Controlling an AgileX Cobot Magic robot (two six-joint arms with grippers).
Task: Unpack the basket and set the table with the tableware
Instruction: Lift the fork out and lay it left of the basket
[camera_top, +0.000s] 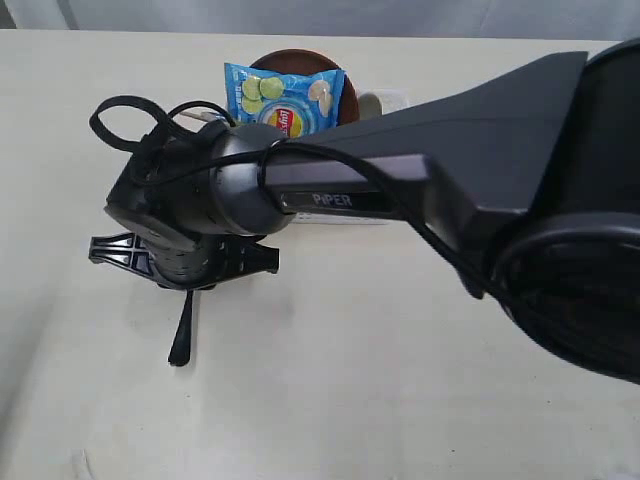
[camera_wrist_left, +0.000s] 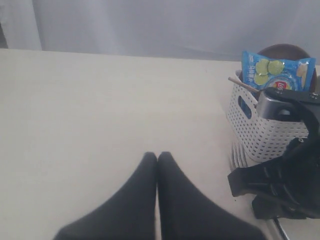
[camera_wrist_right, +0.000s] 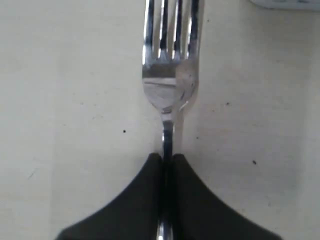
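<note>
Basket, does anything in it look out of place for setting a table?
Yes. A blue chip bag stands at the top of the basket, in front of a brown plate. It is a snack, not tableware, so it looks odd among things meant for a place setting. Nothing looks spilled or damaged.

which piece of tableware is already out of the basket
The steel fork, gripped at its neck by the right gripper; the chopsticks and brown plate sit in the basket.
</note>
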